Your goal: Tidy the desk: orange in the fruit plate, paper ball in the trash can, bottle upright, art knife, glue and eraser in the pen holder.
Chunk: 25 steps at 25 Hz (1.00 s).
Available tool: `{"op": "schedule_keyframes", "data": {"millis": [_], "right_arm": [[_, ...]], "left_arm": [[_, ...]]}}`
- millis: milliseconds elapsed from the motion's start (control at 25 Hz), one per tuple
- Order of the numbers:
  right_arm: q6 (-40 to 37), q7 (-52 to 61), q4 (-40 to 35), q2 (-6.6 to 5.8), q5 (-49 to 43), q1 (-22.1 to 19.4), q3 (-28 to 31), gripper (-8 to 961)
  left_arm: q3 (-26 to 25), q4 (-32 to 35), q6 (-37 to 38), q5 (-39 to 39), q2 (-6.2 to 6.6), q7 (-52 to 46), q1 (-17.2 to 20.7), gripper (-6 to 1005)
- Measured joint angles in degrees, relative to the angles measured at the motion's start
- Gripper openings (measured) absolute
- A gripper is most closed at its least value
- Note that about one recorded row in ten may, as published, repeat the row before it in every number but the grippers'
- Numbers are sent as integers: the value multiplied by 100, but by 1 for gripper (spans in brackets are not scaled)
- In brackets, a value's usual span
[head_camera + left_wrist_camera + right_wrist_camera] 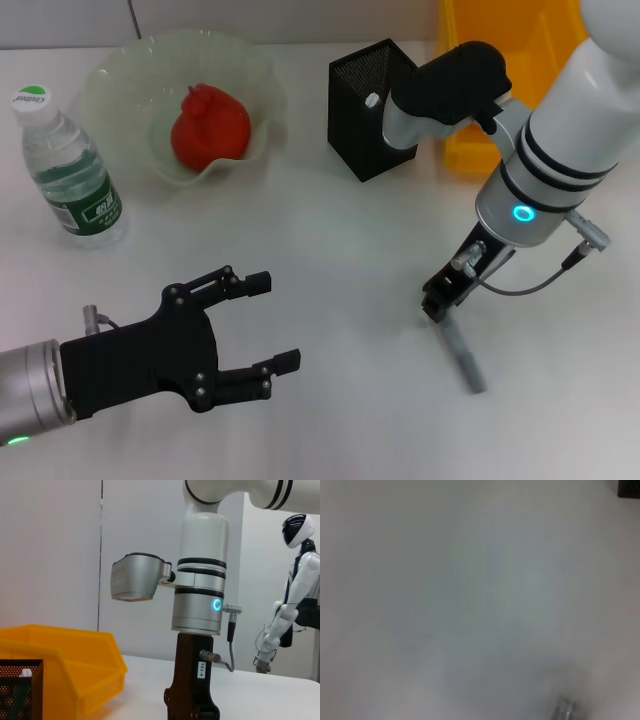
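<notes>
The orange (210, 127) is found lying in the fruit plate (118, 75), at the far left of the counter (340, 250); that item is judged complete. The bottle (68, 168) stands upright just beside the plate, nearer the left edge, cap uppermost; that item is also judged complete. No paper ball is seen on the counter. The trash can (545, 45) stands at the far right, largely hidden behind the right arm, and its contents cannot be checked. The pen holder (372, 108) stands just beside the can; in the left wrist view something pale is glimpsed behind its mesh, but it cannot be identified. Neither glue nor eraser is seen on the open counter.

A slim grey object, taken to be the art knife (463, 358), lies flat on the counter at near right. The right gripper (440, 298) is lowered over its far end, at or very near contact. Whether its jaws are spread or closed on the knife cannot be told, as the fingers are hidden and the right wrist view shows only blurred counter.

The left gripper (265, 325) hovers at near left, jaws spread wide, holding nothing.

The knife step is judged to be in hand; its transfer to the pen holder remains outstanding.
</notes>
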Motion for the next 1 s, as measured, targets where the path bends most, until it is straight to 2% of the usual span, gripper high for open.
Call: {"op": "schedule_keyframes", "data": {"millis": [160,360,680,800,840,880,920,960,1000], "right_arm": [[0,0,183,0,0,92,-50,263],[-13,0,239,0,0,139,-76,181],[-98,-5,-74,0,-34,109,-397,158],[-156,-8,-435,-22,-37,-11,-333,149],[-258,-11,-833,-45,-93,-133,-174,147],[-258,-11,-833,-45,-93,-133,-174,144],[-399,-42,-1256,-53,-235,-262,134,142],[-399,-42,-1256,-53,-235,-262,134,139],[-503,-119,-1865,-56,-468,-455,584,137]], "left_arm": [[0,0,-46,-1,-1,0,0,842],[0,0,-67,-11,-3,0,-7,842],[0,0,-61,-39,-3,0,-9,842],[0,0,-60,-40,-3,0,-9,842],[-1,0,-52,-43,-3,0,-9,842],[-3,0,-47,-45,-2,0,-10,842],[-4,0,-45,-45,-3,0,-12,842],[-4,0,-45,-45,-3,0,-12,842],[-4,0,-40,-48,-2,0,-23,842]]}}
